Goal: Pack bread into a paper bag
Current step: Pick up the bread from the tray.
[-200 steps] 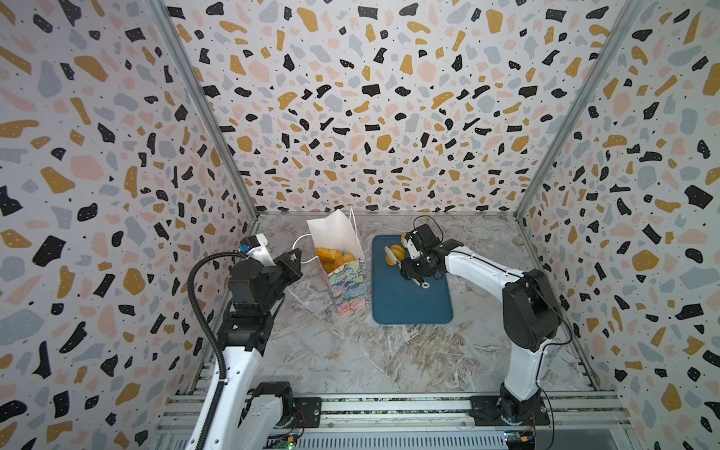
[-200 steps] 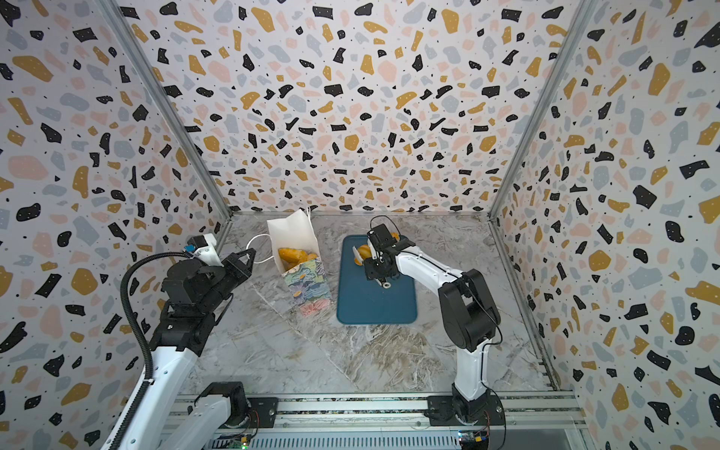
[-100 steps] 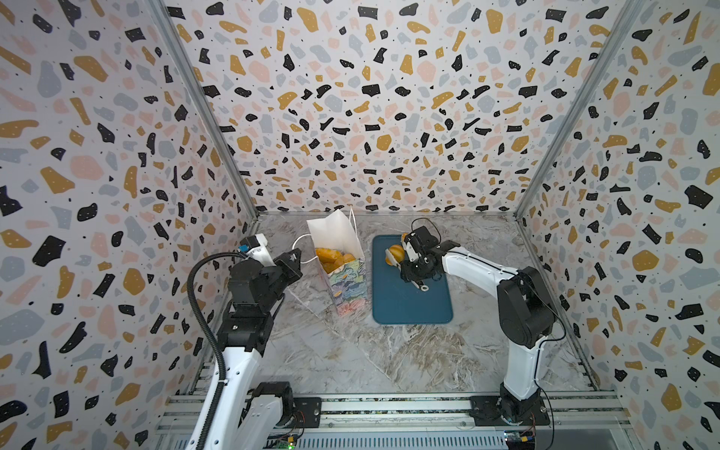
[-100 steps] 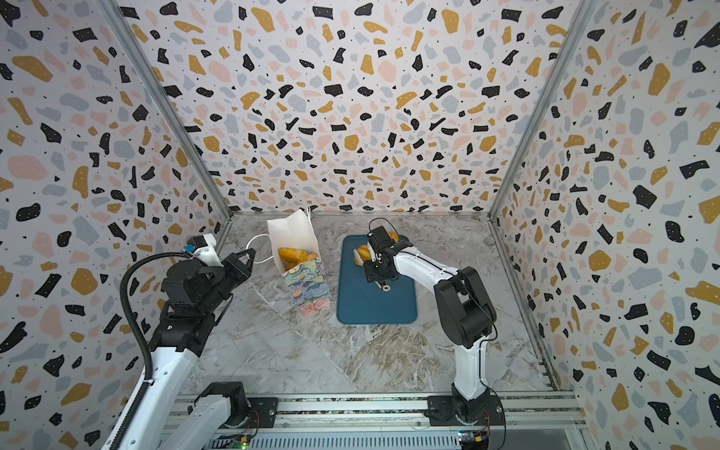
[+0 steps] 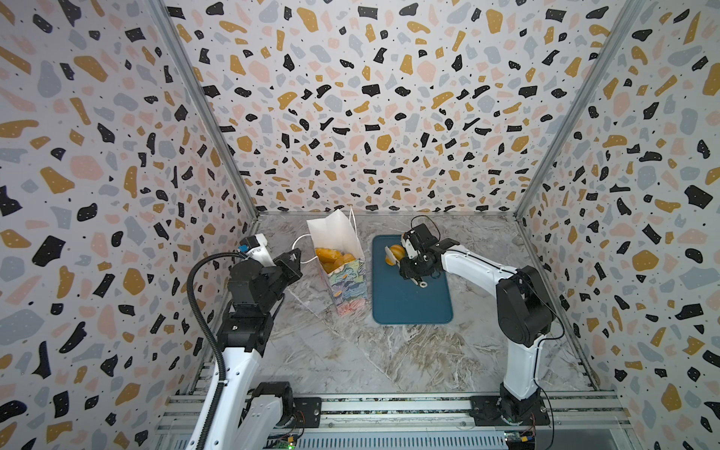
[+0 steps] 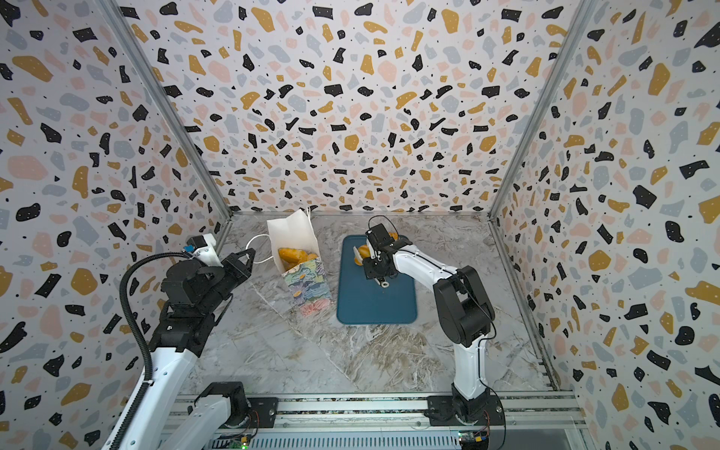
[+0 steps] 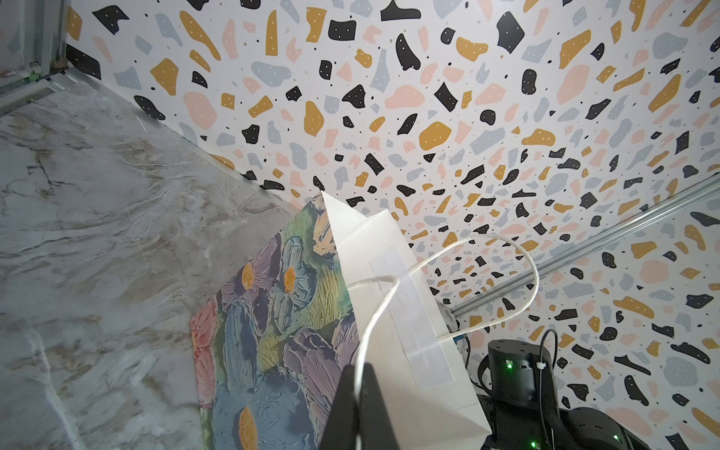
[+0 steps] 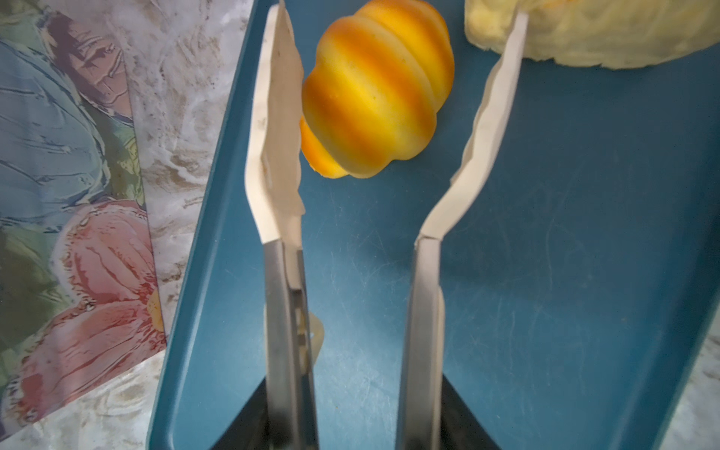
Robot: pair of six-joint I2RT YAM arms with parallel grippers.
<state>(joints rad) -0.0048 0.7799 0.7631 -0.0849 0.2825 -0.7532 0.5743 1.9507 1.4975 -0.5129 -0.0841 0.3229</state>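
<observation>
Left hand: pressed together, pinching the white cord of the bag; it sits on the side of the bag away from the tray.
Bag: stands on the table with its mouth open, white inside and painted flowers outside; it is just beside the long edge of the tray in both top views.
Bread: several golden pieces lie inside the bag, seen through its mouth in both top views.
Right hand: clamped on the metal handles of the tongs, low over the tray's far end; the white blades stand apart.
Roll: orange-and-yellow striped, lying on the tray between the blades. The blade on the bag's side touches its flank; the other blade is clear of it.
Pale piece: rough and yellowish, on the tray near the roll; the second blade's tip crosses its edge, and I cannot tell whether they touch.
</observation>
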